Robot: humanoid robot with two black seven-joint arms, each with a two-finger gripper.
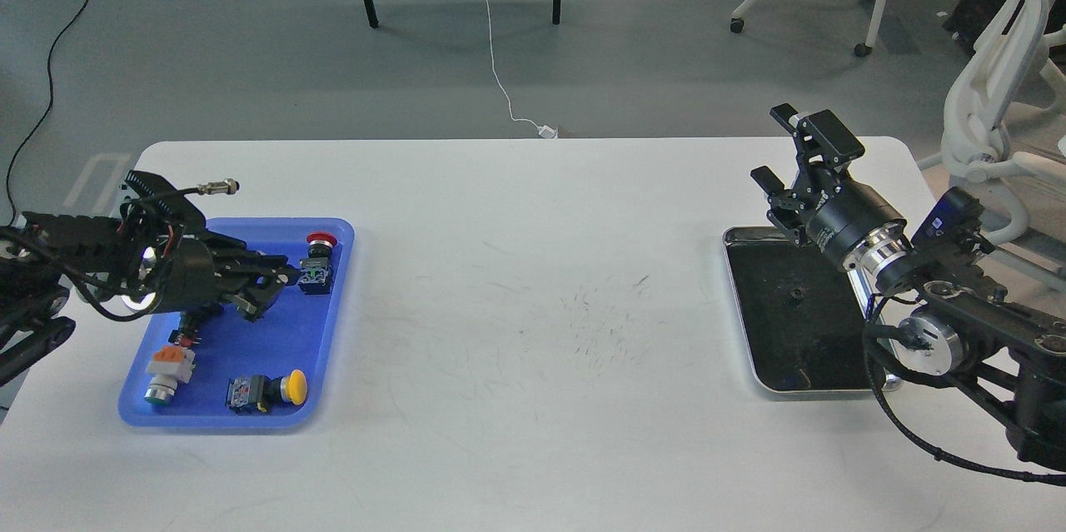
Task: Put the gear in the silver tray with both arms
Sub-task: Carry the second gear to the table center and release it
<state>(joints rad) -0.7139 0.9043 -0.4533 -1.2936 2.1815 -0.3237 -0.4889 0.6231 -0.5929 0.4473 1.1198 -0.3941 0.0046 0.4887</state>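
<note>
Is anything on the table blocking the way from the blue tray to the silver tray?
Nothing visible: the table between the blue tray and the silver tray is bare. Only the right gripper hangs over the silver tray's far end.

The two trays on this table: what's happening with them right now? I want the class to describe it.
The left gripper reaches low over the blue tray, beside the red-capped push button; whether it grips anything is unclear. Yellow-capped and orange-topped switch parts also lie there. The right gripper hangs open above the silver tray, which holds only a small dark piece.
</note>
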